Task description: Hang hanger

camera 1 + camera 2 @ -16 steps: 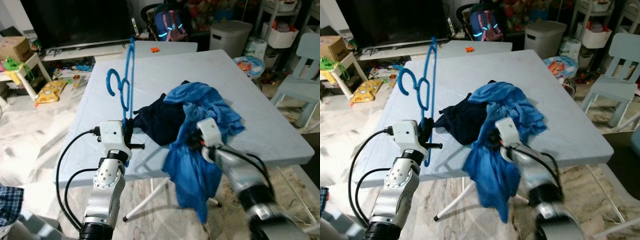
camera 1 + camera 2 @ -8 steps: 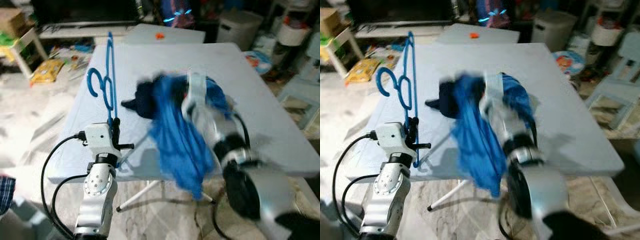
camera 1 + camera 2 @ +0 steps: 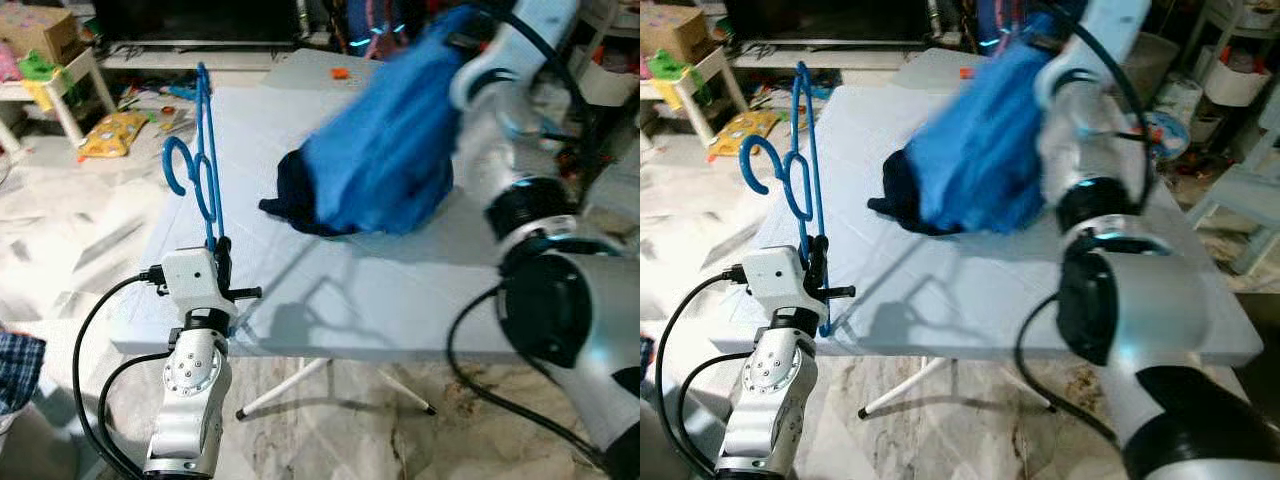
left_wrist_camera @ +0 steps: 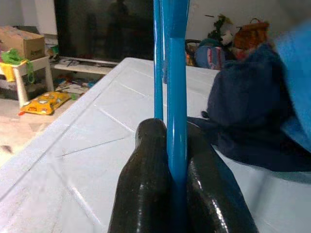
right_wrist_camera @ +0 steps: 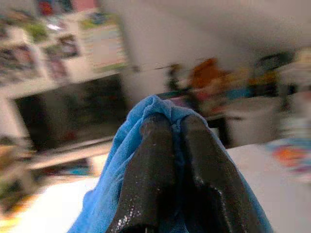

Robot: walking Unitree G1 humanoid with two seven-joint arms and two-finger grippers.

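Hanger held upright at table left edge, pinched by left gripper. Blurred blue cloth raised, clamped by right gripper; dark garment half hidden beneath.

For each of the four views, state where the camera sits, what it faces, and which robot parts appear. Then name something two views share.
Left eye, head: looks down at the table; both arms.
Right eye, head: same scene.
Left wrist: looks along the left gripper, shut on the blue hanger.
Right wrist: looks along the right gripper, shut on the blue shirt.
Shared: the hanger, left eye and left wrist.
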